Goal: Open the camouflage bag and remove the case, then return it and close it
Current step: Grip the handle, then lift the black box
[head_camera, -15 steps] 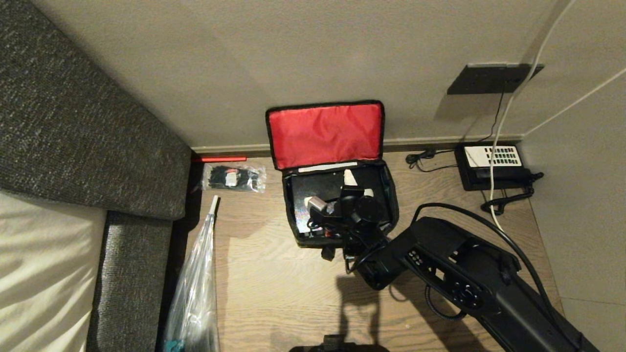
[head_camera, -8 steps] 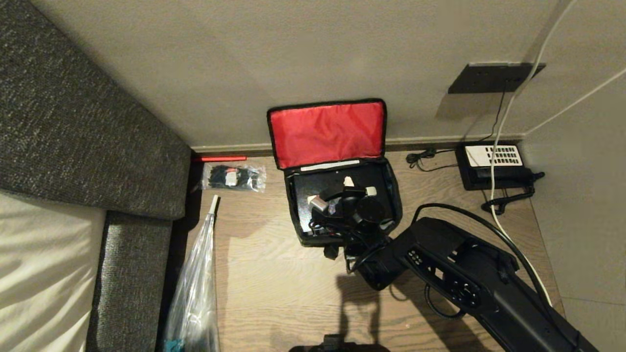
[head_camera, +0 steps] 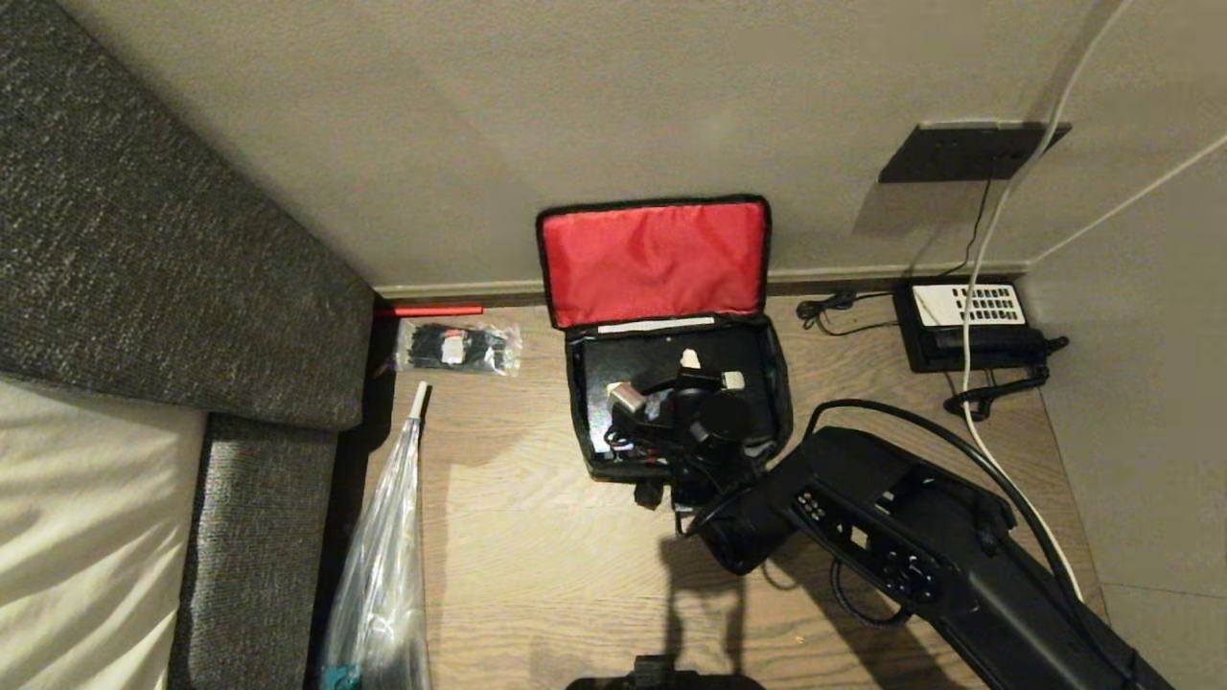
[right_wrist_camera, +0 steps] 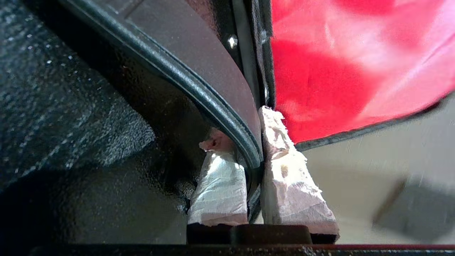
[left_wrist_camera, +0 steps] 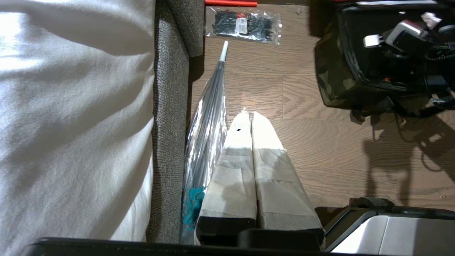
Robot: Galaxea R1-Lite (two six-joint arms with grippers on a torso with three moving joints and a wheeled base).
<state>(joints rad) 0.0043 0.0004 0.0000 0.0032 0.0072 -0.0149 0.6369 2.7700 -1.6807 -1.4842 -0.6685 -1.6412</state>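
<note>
right hand (head_camera: pixel 705 369) is seen clamped on the far edge of the case (head_camera: pixel 637 359) inside the open camouflage bag (head_camera: pixel 671 287) on the floor — its long axis lies crosswise, the left hand (left_wrist_camera: pixel 250 117) parked shut, well apart.

The right arm (head_camera: pixel 863 517) hides part of the case's (head_camera: pixel 623 364) near half.
</note>
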